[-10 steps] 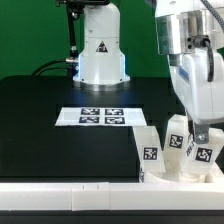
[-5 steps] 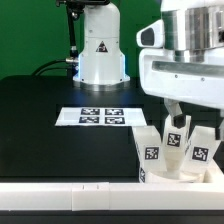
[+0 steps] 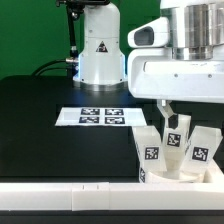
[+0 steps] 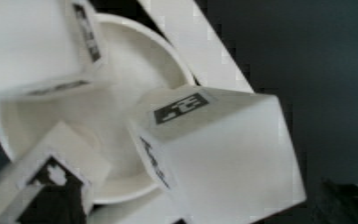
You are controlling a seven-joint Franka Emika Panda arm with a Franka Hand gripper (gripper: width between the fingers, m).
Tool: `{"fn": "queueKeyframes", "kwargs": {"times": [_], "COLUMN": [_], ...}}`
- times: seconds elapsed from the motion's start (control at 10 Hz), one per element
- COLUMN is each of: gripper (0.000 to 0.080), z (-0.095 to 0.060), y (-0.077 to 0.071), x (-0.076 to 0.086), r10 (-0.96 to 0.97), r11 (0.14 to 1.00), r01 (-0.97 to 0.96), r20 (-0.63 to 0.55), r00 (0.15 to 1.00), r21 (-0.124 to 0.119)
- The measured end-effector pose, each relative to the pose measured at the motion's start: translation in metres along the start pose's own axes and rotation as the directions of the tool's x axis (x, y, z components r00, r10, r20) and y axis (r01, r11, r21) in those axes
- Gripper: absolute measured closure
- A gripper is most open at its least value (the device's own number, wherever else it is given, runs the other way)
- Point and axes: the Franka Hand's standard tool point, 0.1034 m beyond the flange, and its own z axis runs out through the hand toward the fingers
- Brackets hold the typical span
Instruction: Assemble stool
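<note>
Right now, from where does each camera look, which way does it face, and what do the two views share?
Exterior view: sits off the arm, low by the table, looking across the black tabletop; shows the white robot base, the flat white marker board and the open gripper above the small white plastic stool.
Wrist view: rides the wrist, looking close down onto the stool's round ring-like seat and blocky tagged legs; dark fingertips visible at the bottom corners.
Shared: the stool.

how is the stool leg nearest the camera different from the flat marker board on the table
The leg is a blocky piece standing up on the round seat; the marker board lies thin and flat on the black table. The leg shows one tag, the marker board four. Both are white with black-and-white tags.
</note>
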Motion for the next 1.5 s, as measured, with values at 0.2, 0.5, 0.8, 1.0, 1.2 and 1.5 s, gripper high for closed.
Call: {"fn": "queueKeyframes", "kwargs": {"times": [0.2, 0.5, 0.8, 1.0, 1.2, 1.5], "gripper": [0.015, 0.015, 0.0151, 0.015, 0.015, 0.015], "z": [-0.007, -0.004, 0.002, 0.002, 0.002, 0.004], "y": [-0.003, 0.002, -0.023, -0.016, -0.013, -0.01], "x": [-0.005, -0.003, -0.022, -0.018, -0.015, 0.003], "r10": [-0.307, -0.46, -0.774, -0.825, -0.905, -0.984], "r11": [0.951, 0.888, 0.629, 0.56, 0.416, 0.125], "r01": [0.308, 0.46, 0.777, 0.828, 0.909, 0.992], "r20": [0.021, 0.024, 0.077, 0.08, 0.091, 0.123], "r00": [0.951, 0.888, 0.628, 0.559, 0.416, 0.126], "r21": [-0.011, -0.02, -0.015, -0.014, -0.013, -0.017]}}
